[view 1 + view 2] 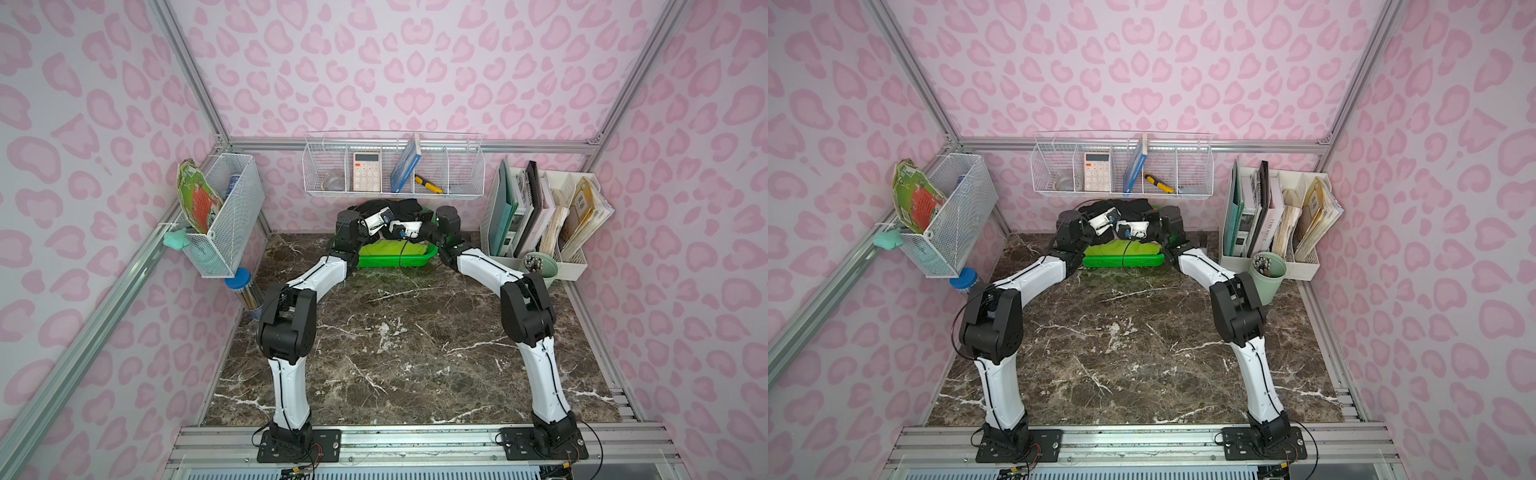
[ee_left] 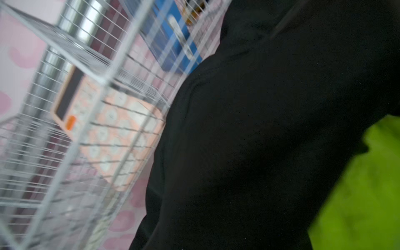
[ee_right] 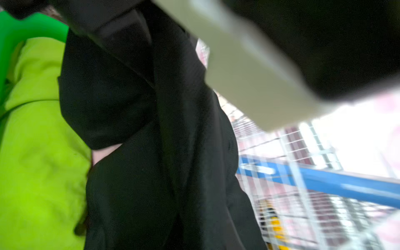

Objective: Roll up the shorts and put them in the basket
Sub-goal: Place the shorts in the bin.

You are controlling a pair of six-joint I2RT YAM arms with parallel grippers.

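While shorts [image 1: 395, 205] hang over green tray [image 1: 415, 261] w/ lime cloth [image 1: 386, 248], jaws buried, state unclear.

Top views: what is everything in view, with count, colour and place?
Soft black fabric shorts: one, black, held up over tray's rear.
Green plastic tray: one, green, table rear.
Lime-green garment: one, lime, in tray.
White wire shelf: one, white, back wall; holds peach calculator, blue book, yellow cutter.
White mesh basket: one, white, left wall.
White file holder: one, white, right rear.
Mint-green cup: one, mint, before holder.
Brown marble tabletop: one, brown, underneath.
Left arm, right arm: two, white-black, reaching to shorts.
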